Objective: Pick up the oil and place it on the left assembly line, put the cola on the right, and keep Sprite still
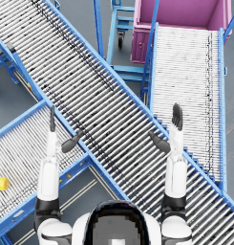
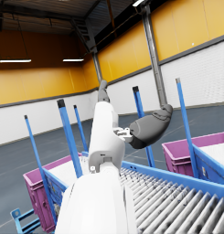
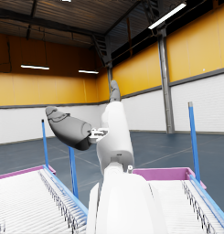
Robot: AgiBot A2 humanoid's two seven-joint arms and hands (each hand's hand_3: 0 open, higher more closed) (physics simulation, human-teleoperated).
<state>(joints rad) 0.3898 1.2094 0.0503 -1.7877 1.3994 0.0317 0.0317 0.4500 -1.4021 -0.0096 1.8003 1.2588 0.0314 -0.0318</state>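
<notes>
— While both arms stand raised, what have your hands got?
— Nothing. My left hand (image 1: 54,139) and right hand (image 1: 174,134) are spread wide, fingers straight, thumbs out, above the middle conveyor (image 1: 104,110).
— And the oil (image 1: 0,183)?
— I see only a yellow piece, cut off at the left edge, lying on the left conveyor (image 1: 23,143), well apart from my left hand, nearer and further left

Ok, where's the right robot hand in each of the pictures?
Head view: right robot hand, right of the middle, open and empty above the slanted conveyor.
Left wrist view: not in it; the one there is the left robot hand.
Right wrist view: the hand sits near the middle, at the forearm's end.
Shared landmark: the pink bin, beyond the hand in both.
</notes>
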